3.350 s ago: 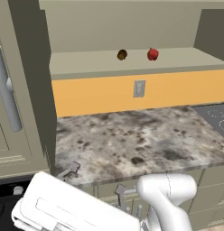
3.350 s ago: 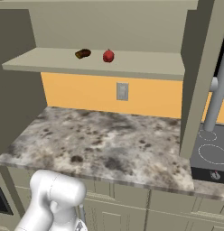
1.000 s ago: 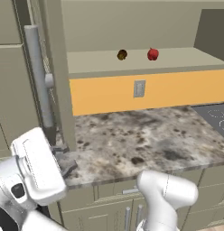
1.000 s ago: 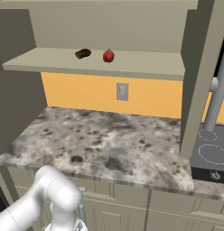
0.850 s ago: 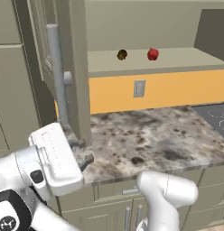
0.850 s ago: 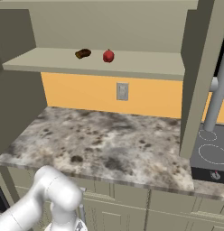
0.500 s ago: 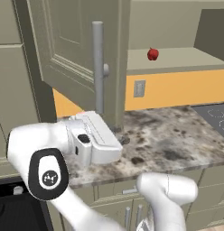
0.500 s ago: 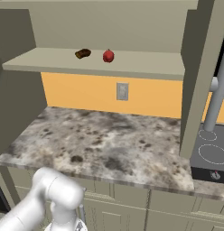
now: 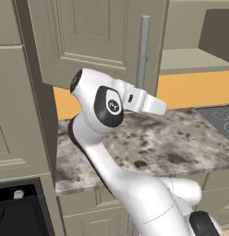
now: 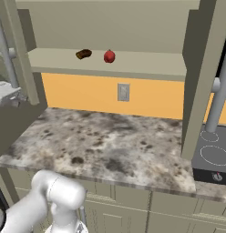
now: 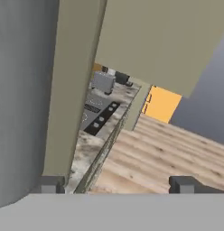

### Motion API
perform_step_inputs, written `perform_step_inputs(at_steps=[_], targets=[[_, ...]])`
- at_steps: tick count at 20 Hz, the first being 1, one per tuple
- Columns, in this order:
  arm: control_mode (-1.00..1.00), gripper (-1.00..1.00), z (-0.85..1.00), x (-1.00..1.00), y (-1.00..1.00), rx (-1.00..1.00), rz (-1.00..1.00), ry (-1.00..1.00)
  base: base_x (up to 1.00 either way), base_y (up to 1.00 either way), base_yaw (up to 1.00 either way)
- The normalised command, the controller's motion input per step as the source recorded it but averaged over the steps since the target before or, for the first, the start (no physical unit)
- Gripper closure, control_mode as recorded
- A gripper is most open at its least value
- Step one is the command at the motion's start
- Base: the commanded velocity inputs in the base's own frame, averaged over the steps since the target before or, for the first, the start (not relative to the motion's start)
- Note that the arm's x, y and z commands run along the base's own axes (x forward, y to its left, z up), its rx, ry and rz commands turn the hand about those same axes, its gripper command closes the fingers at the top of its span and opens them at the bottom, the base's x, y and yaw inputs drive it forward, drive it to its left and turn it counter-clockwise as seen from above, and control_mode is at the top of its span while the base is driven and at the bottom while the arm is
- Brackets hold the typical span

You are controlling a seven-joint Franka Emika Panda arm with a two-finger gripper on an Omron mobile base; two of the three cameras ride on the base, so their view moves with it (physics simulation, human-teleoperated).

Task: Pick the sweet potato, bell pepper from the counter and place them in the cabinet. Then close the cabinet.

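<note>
Both the sweet potato (image 10: 83, 54) and bell pepper (image 10: 109, 56) are shelved in the cabinet (image 10: 110, 61), so closing is underway; the hand (image 11: 116, 184) is spread beside the left door's handle (image 9: 143, 50), which probably needs pushing fully shut.

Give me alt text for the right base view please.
A sweet potato and a red bell pepper sit side by side on the open cabinet shelf, above a marbled counter. A stovetop lies at right.

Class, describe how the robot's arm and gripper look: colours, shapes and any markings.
The arm is glossy white, built of rounded tubular links. Its joint has a dark round cap with a small pale emblem. The gripper ends in two small, blocky dark grey fingers.
</note>
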Motion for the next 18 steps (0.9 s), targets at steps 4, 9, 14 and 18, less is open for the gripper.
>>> perform_step_inputs(at_steps=[4, 9, 14, 18], targets=[[-1.00, -1.00, 0.10, 1.00, -0.88, 0.24, 0.00, 0.25, 0.00, 0.00, 0.00], [-1.00, -1.00, -0.02, 1.00, -0.77, 0.19, 0.00, 0.14, 0.00, 0.00, 0.00], [-1.00, -1.00, -0.45, 1.00, -0.56, 0.10, 0.04, 0.01, 0.00, 0.00, 0.00], [-1.00, -1.00, -0.49, 1.00, -0.45, 0.06, 0.04, 0.00, 0.00, 0.00, 0.00]])
